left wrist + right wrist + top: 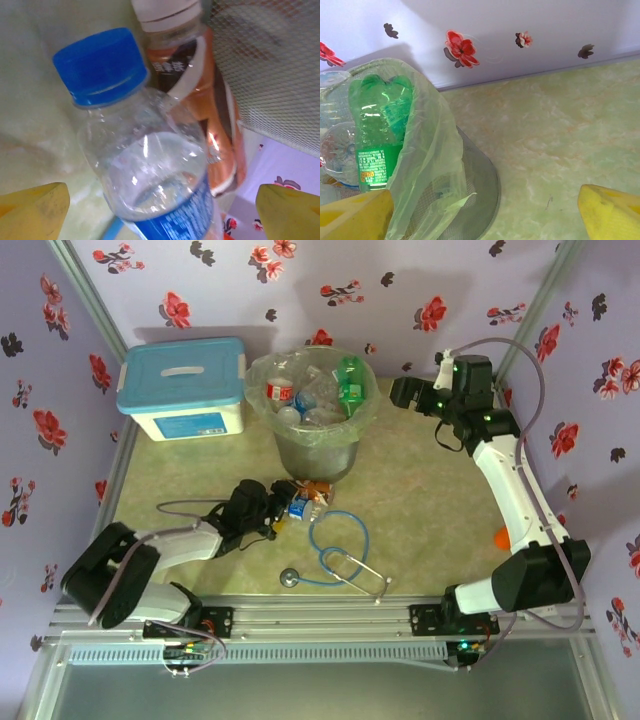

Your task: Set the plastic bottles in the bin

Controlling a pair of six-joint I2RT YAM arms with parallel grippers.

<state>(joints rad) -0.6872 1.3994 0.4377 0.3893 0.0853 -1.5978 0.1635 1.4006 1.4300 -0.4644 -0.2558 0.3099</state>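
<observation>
Left wrist, blue-capped bottle (pixel 145 170) lengthwise between spread left pincer (pixel 162 210), cap pointing away, right pincer (pixel 482 215) spread

Robot-lab test booth: floral-paper walls (pixel 330 270), alu frame rail (pixel 320 612), green marbled tabletop (pixel 420 500).

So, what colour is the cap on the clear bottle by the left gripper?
The cap is blue; the left wrist view shows it best.
</observation>
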